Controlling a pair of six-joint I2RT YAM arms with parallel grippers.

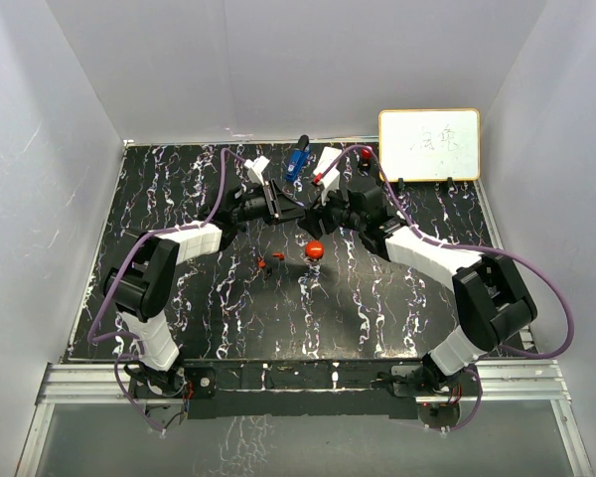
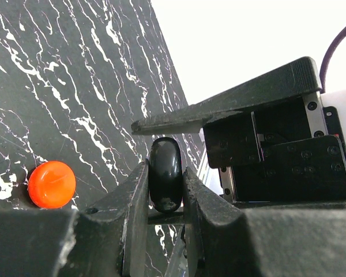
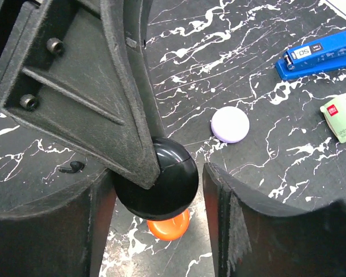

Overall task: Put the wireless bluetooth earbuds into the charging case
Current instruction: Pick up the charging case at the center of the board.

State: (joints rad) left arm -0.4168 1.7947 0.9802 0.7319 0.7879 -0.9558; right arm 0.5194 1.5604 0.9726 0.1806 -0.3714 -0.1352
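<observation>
The charging case is a glossy black round case, shut, held above the table. My left gripper is shut on the case, pinching its two flat faces. My right gripper straddles the case from the other side with its jaws open; a gap shows beside the right finger. The two grippers meet at the table's middle. Two tiny red earbuds lie on the table left of a red puck. One black earbud lies on the table.
The red puck lies right under the held case, and shows too as the red puck. A lilac puck, a blue stapler and a green packet lie beyond. A whiteboard stands at the back right.
</observation>
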